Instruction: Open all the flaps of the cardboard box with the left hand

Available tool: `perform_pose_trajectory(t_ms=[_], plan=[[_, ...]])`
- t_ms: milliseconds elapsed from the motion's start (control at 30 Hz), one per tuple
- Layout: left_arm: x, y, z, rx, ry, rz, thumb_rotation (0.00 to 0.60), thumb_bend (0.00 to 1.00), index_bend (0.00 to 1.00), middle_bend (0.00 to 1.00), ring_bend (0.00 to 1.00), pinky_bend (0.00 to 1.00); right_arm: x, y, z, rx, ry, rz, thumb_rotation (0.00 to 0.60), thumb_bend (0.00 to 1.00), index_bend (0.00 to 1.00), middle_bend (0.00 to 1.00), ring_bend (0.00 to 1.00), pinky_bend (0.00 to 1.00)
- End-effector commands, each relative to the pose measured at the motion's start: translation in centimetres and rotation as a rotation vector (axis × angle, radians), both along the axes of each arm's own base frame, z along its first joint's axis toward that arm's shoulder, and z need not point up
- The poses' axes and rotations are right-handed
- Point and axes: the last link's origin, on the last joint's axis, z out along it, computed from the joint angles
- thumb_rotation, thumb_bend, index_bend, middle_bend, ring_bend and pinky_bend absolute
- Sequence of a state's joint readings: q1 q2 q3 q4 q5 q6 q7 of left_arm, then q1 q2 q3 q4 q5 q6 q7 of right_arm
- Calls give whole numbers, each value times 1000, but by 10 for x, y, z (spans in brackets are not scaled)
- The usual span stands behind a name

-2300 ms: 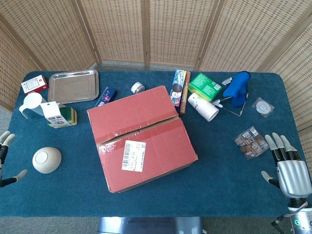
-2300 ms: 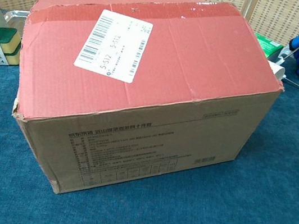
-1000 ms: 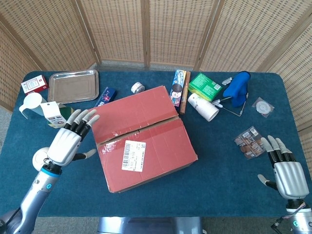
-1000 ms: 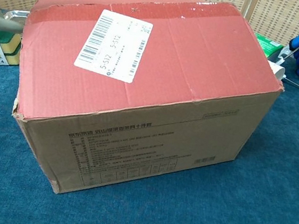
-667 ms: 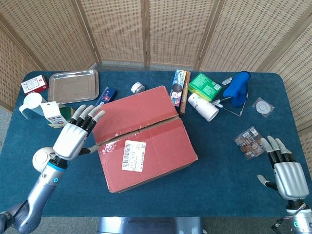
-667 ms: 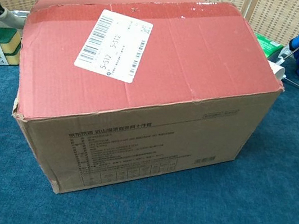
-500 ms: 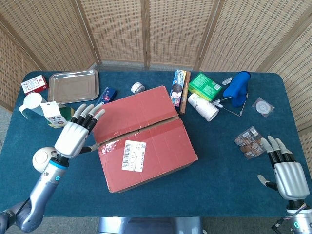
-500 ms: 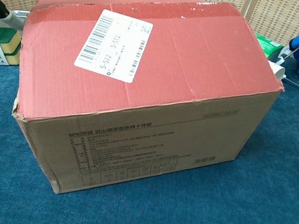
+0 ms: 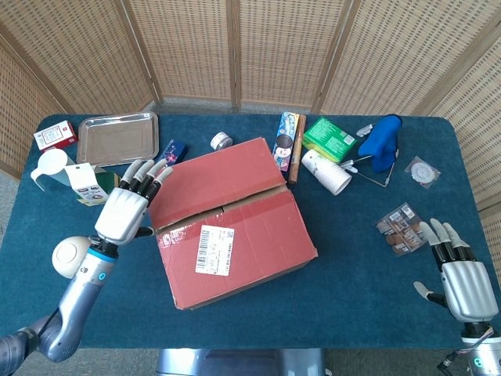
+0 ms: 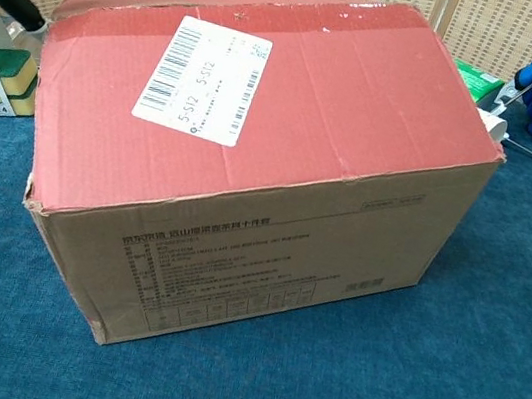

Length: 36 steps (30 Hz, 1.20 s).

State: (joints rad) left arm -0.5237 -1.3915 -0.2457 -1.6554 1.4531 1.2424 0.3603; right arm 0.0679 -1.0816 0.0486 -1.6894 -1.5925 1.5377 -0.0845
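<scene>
With every flap of the cardboard box (image 9: 229, 221) shut, the left hand (image 9: 125, 210), fingers spread and empty, reaches its left edge and must next hook a flap.

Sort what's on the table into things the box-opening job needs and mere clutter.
Job: red-topped cardboard box, flaps closed; left hand, open, at its left edge.

Clutter: steel tray, white bowl, blue cloth, green packet, white paper cup.

A staged robot test area is suggested: a worktop (image 9: 352, 266) covered in blue cloth is enclosed by woven folding screens (image 9: 274, 47), and unrelated household items, such as a tray (image 9: 117, 138) and cup (image 9: 326, 171), are scattered on it.
</scene>
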Motion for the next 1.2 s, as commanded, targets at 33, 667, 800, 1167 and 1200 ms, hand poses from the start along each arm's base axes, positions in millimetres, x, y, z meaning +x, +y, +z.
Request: perform_pose_trajectory(t_ms=[33, 667, 800, 1167, 1200], plan=[[4, 3, 1, 9, -7, -5, 600, 252, 0, 0, 0, 10, 0, 0, 0, -1, -1, 1, 600, 0, 0, 0, 0, 228], [21, 22, 38, 125, -12, -34, 600, 477, 0, 0, 0, 27, 0, 0, -2, 16, -3, 0, 600, 0, 0, 0, 0, 229], [24, 34, 52, 162, -20, -28, 600, 477, 0, 0, 0, 29, 0, 0, -3, 22, -2, -2, 600, 0, 0, 0, 0, 229], [25, 75, 88, 268, 51, -11, 600, 477, 0, 0, 0, 33, 2, 1, -7, 36, 13, 0, 600, 0, 0, 0, 0, 229], [25, 79, 90, 275, 53, -6, 600, 477, 0, 0, 0, 34, 2, 1, -7, 37, 14, 0, 600, 0, 0, 0, 0, 229]])
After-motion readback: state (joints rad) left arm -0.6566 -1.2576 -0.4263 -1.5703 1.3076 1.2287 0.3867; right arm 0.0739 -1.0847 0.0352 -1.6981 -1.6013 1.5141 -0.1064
